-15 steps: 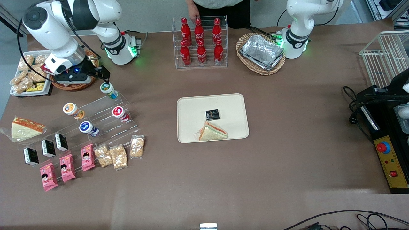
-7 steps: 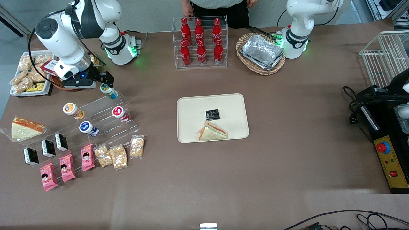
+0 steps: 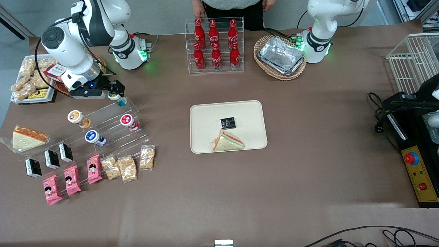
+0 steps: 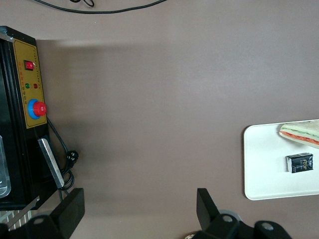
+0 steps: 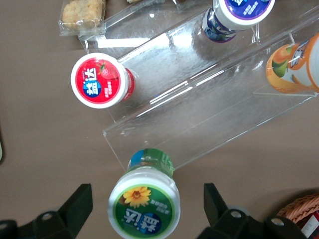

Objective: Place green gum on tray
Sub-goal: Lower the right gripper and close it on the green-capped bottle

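Note:
The green gum (image 3: 119, 99) is a small bottle with a white-rimmed green lid, lying on the top step of a clear stepped stand (image 3: 109, 120). My right gripper (image 3: 115, 90) is right at the gum's lid end. In the right wrist view the gum's lid (image 5: 143, 208) sits between the two black fingers (image 5: 79, 205), with a gap on each side. The gripper is open and holds nothing. The beige tray (image 3: 205, 113) lies mid-table, toward the parked arm from the stand, and also shows in the left wrist view (image 4: 264, 164).
A sandwich (image 3: 228, 141) and a black packet (image 3: 227, 122) lie on the tray. Gum bottles with orange (image 3: 78, 118), red (image 3: 129, 121) and blue (image 3: 94, 137) lids lie on the stand's steps. A cola rack (image 3: 214, 46) and a wicker basket (image 3: 279, 56) stand farther from the camera.
My right arm has lowered, bringing the open gripper from above the stand down around the green gum's lid. The gum has not moved.

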